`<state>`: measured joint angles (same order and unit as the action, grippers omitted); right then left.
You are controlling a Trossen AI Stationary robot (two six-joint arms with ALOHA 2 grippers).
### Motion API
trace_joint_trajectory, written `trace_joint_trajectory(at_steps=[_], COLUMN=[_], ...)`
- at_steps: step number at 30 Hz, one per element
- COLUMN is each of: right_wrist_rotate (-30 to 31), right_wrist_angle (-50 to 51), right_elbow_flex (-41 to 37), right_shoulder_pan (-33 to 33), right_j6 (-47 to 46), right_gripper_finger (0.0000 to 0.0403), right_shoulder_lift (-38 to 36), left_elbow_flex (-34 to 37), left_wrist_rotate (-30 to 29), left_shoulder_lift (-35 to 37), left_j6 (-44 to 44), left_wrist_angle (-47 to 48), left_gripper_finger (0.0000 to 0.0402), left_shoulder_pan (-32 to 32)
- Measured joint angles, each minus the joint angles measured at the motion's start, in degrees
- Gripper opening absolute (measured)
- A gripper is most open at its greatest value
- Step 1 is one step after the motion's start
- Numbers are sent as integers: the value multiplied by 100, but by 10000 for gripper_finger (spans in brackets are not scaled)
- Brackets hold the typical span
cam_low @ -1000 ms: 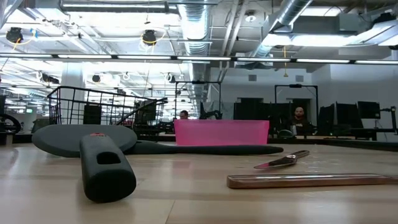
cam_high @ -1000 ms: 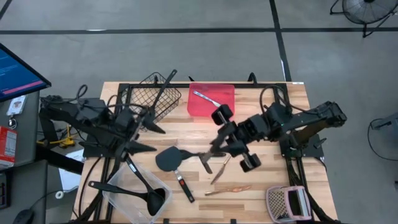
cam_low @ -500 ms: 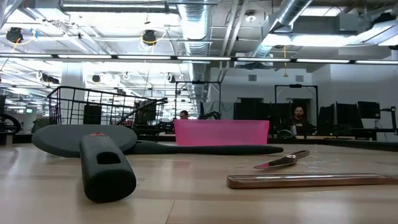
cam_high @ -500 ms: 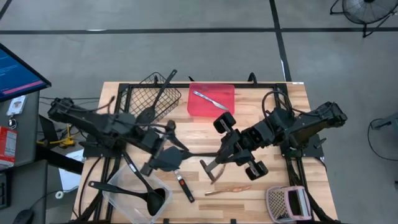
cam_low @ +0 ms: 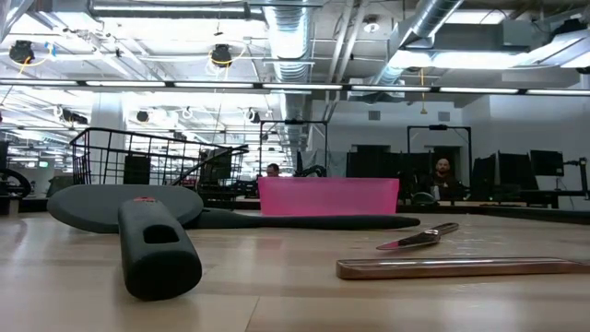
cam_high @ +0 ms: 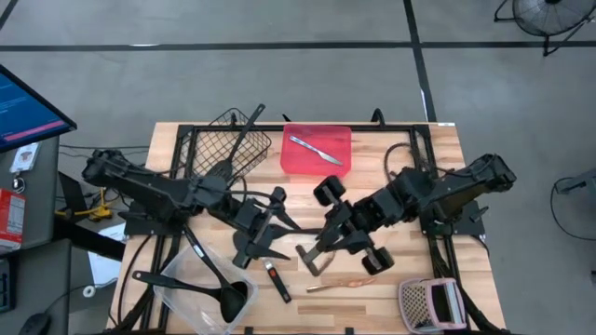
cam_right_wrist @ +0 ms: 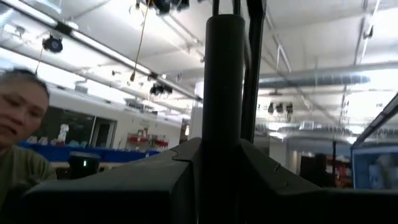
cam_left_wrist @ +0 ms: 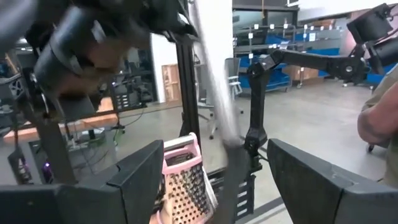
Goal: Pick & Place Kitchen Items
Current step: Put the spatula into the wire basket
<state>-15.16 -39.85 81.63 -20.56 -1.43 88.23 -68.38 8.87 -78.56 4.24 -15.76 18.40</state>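
Knife (cam_high: 314, 149) in red tray (cam_high: 293, 160) (ladle (cam_high: 230, 297) tubbed) — right tool (cam_high: 319, 256) grasping a black handle, left tool (cam_high: 264, 228) part open.

Wooden surface (cam_high: 410, 149) seen from above. Black wire basket (cam_high: 233, 144) at the far edge, beyond the left jaws; red tray (cam_high: 303, 160) beside it, beyond both sets of jaws. Clear tub (cam_high: 191, 300) at the near corner, on the near side of the left jaws. Pinkish mesh item with a white part (cam_high: 428, 302) at the opposite near corner, on the near side of the right jaws. Monitor (cam_high: 23, 107) off the surface, beside the left arm. Level view: people in the room behind.
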Motion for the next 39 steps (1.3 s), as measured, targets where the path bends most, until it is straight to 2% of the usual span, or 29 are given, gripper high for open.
trace_joint_trajectory(at_steps=[6, 20, 24, 35, 39], right_wrist_rotate=[-1, -113, -139, -259, -283], right_wrist_angle=[-12, -349, -517, -676, -691], right_elbow_flex=[-16, -1, -22, -20, -20], right_shoulder_pan=[11, 146, 159, 199, 203], right_j6=[-134, -232, -314, -570, -573], right_gripper_finger=[68, 68, 68, 68, 68], right_shoulder_lift=[137, 431, 627, 668, 669], left_elbow_flex=[2, 2, 2, 2, 2], left_wrist_rotate=[456, 504, 706, 1403, 1451], left_shoulder_lift=[-153, -228, -253, -339, -339], left_j6=[-56, -64, -280, -590, -624], left_wrist_angle=[-179, -206, -227, -239, -237], left_gripper_finger=[271, 271, 270, 214, 203], left_shoulder_pan=[-117, -115, -124, -119, -119])
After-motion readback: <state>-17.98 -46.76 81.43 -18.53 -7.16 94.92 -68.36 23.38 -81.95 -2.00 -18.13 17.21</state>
